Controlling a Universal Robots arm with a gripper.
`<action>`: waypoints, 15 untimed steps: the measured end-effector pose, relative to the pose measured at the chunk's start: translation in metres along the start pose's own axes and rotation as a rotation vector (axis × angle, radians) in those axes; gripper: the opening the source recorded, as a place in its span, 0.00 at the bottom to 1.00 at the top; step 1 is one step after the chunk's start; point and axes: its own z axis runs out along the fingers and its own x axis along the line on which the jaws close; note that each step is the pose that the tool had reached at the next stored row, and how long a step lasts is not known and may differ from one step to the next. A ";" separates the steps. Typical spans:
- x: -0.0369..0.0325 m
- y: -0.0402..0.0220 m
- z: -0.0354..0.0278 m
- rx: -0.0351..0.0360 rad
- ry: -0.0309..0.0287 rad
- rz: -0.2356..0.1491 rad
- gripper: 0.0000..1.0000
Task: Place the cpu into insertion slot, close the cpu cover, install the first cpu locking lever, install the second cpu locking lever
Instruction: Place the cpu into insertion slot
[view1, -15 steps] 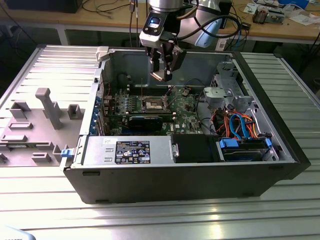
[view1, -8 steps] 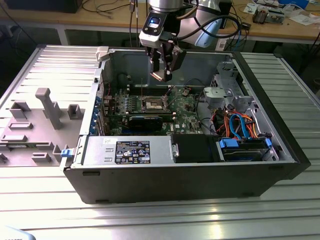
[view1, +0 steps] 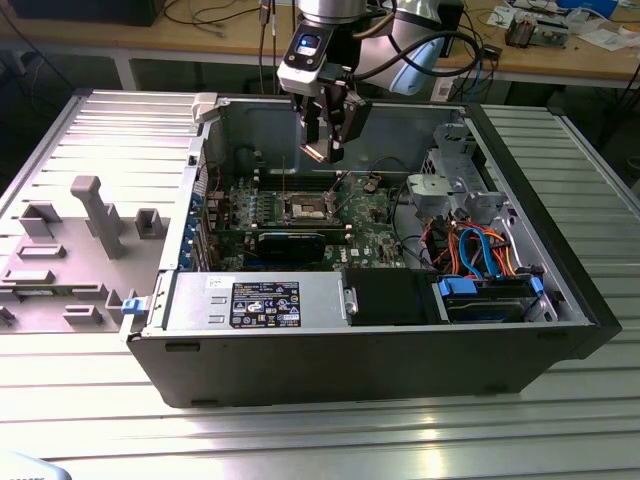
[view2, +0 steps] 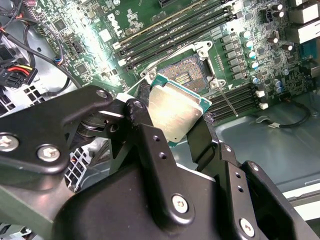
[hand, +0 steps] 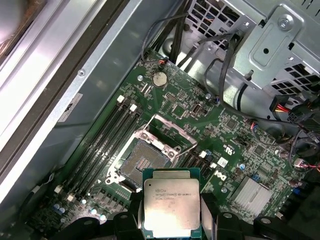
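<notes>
As seen from beside the bench (view1: 300, 440), the items stood as follows.

Computer case (view1: 400, 350): dark, lying on its side on the ribbed metal bench, side panel off, insides exposed.

Arm: reaching down into the case from the far side in the exterior view.

Jaws: clenched on the cpu (view2: 175, 112), one black finger (view2: 150, 135) on each of two opposite edges.

Cpu: square, silvery-tan top facing up in the first wrist view (hand: 171, 207); held in the air above the green board (hand: 225, 130), near the insertion slot but apart from it, not seated.

Insertion slot (hand: 142, 160): square, dark centre bare, silvery rim; in the exterior view (view1: 305, 208) it lay near the middle of the board.

Cpu cover (hand: 172, 127): thin silvery frame, lifted off the slot, hinged at the slot's right edge.

Locking lever (view2: 227, 102): thin metal rod, unlatched, beside the slot.

Memory slots (hand: 107, 135): long, narrow, black, in a row beside the slot.

Black card (view1: 292, 243): long, plugged into the board on the near side of the slot.

Coin battery (hand: 159, 78): round, on the board near the case wall.

Drive cage (hand: 272, 50): grey perforated metal, with orange and blue cables (view1: 480, 250) nearby.

Grey tray (view1: 60, 260): holding upright fixtures, on the bench at the exterior view's left, well apart from the jaws.
</notes>
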 end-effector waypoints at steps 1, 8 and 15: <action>0.0000 0.0000 0.0000 0.0000 0.0001 0.001 0.55; 0.0000 0.0000 0.0000 0.0007 0.0003 0.010 0.55; 0.0000 0.0000 0.0000 0.0016 0.0005 0.022 0.55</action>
